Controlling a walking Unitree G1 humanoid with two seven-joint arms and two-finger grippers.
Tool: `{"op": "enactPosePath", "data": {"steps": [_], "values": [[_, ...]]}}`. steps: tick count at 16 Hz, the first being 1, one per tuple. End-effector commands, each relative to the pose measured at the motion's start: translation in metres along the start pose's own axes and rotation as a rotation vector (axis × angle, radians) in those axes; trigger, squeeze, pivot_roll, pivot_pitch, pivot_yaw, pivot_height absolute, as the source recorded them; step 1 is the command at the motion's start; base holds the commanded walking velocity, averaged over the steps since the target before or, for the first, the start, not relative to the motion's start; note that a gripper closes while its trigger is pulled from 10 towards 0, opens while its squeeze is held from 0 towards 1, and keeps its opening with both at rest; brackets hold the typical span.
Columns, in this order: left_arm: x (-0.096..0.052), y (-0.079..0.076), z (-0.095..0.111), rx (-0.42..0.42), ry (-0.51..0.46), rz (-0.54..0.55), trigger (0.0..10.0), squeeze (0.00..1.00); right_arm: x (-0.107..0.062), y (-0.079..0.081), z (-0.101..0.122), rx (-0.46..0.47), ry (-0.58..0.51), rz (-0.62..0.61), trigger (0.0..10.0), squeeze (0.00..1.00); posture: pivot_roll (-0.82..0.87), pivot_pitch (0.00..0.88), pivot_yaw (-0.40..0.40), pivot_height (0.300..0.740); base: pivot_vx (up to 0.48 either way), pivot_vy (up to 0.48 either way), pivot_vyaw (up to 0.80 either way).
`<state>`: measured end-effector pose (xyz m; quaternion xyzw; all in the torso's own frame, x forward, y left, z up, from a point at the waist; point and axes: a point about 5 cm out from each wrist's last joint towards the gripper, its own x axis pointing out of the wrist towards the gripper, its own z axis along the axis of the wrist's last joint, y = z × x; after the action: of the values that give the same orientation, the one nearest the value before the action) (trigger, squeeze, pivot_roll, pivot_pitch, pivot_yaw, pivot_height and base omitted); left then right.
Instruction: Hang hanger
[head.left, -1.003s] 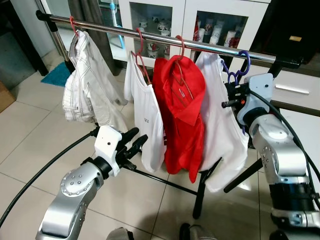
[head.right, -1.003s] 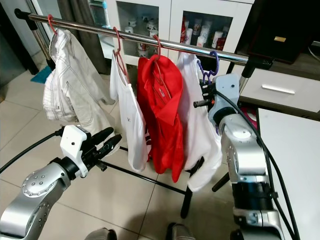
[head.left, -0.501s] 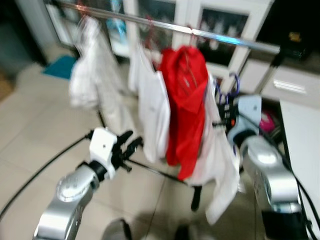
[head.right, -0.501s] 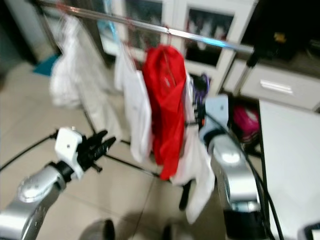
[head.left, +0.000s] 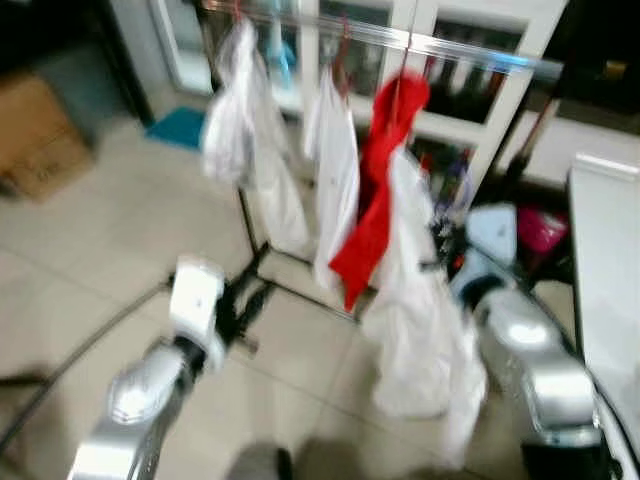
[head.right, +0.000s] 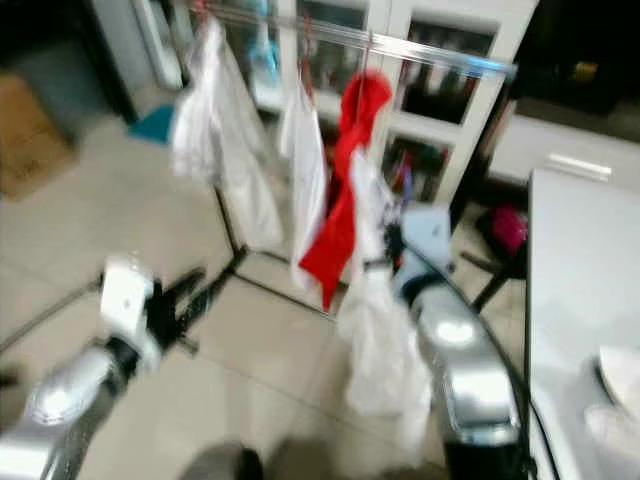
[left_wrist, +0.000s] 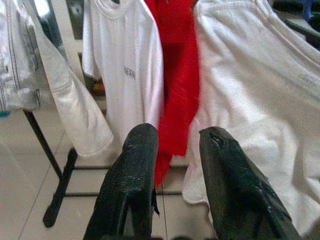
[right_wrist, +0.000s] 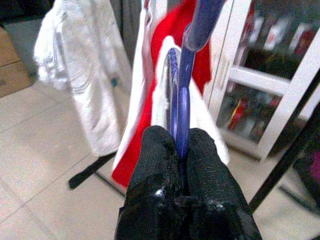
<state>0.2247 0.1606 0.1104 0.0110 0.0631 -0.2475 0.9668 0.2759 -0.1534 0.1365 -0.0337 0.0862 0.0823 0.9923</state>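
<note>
Your right wrist view shows what the blurred head views hide: the right gripper (right_wrist: 176, 150) clenched on the blue hanger (right_wrist: 181, 95) carrying the white shirt (head.left: 420, 300), below the rail (head.left: 450, 45); the left gripper (left_wrist: 175, 150) hangs parted, empty.

Head stereo pair is looking forward and down, blurred, at the clothes rail (head.left: 470, 50) from a short way back. Both wrist cameras are sighting along their fingers close to the garments, sharing the red shirt (left_wrist: 175, 75) and white T-shirt (left_wrist: 127, 65).
</note>
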Motion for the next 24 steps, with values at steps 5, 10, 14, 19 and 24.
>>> {"op": "enactPosePath", "data": {"steps": [5,10,14,19,24], "values": [[-0.005,0.002,0.004,0.006,-0.016,0.031,10.0,0.00,-0.013,0.002,-0.020,-0.066,0.109,0.029,10.0,0.00,-0.04,0.118,-0.023,0.740,0.000,0.332,0.00],[-0.005,0.003,0.002,0.010,-0.003,0.036,10.0,0.00,-0.016,0.004,-0.023,-0.076,0.132,0.054,10.0,0.00,-0.05,0.120,-0.017,0.740,0.000,0.380,0.00],[-0.002,0.004,0.003,0.015,-0.003,0.027,10.0,0.00,-0.016,0.006,-0.021,-0.073,0.126,0.068,10.0,0.00,-0.05,0.120,-0.005,0.740,0.000,0.366,0.00],[0.012,0.021,0.005,0.108,0.040,0.030,10.0,0.00,-0.014,0.030,0.002,-0.028,0.016,0.390,10.0,0.00,-0.07,0.111,0.033,0.740,0.000,0.000,0.00],[0.017,0.042,0.017,0.162,0.017,0.043,10.0,0.00,-0.020,0.035,0.023,-0.041,-0.060,0.615,10.0,0.00,-0.07,0.104,0.048,0.740,0.000,0.000,0.00]]}}
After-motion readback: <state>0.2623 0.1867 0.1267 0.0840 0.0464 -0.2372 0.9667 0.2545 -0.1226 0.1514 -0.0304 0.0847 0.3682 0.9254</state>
